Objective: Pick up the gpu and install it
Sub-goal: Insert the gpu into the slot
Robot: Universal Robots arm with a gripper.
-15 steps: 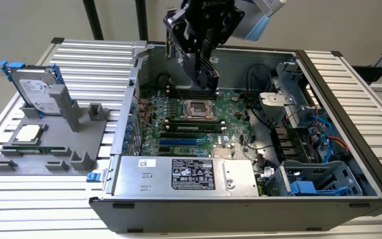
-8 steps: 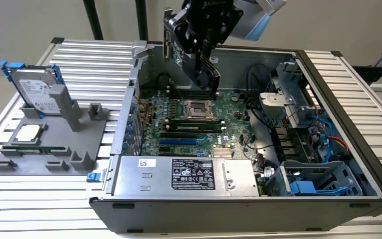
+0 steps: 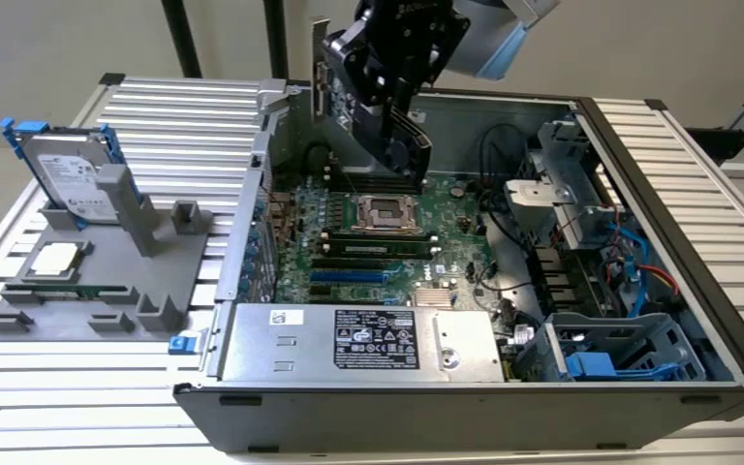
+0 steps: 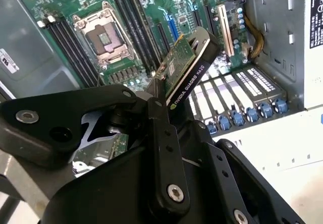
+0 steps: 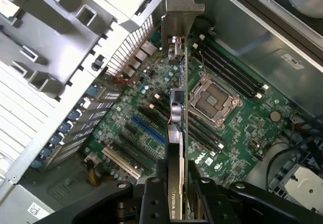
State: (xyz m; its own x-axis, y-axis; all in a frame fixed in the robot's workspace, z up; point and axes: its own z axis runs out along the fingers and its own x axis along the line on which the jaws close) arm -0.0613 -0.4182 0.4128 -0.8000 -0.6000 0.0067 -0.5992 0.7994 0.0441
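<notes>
At the exterior view's left, a hard drive [image 3: 69, 179] stands in a grey fixture [image 3: 178, 262]. Rightward, the gripper [image 3: 391, 105] is clamped on the gpu [image 3: 398, 147], hanging edge-down over the motherboard [image 3: 346, 262] in the open case [image 3: 476, 417]. Likely light, stiff, fragile: best pinched across its flat faces. Green laminate, black plastic cooler [image 4: 191, 80], stamped silver bracket [image 5: 182, 4].

Bright, even light; soft shadow inside the computer case [image 3: 476, 421], little glare

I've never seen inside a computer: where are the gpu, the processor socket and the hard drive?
the gpu [image 4: 180, 60], second wrist view, green board.
processor socket [image 3: 386, 211], exterior view, open centre.
hard drive [image 3: 73, 179], exterior view, silver face.
</notes>
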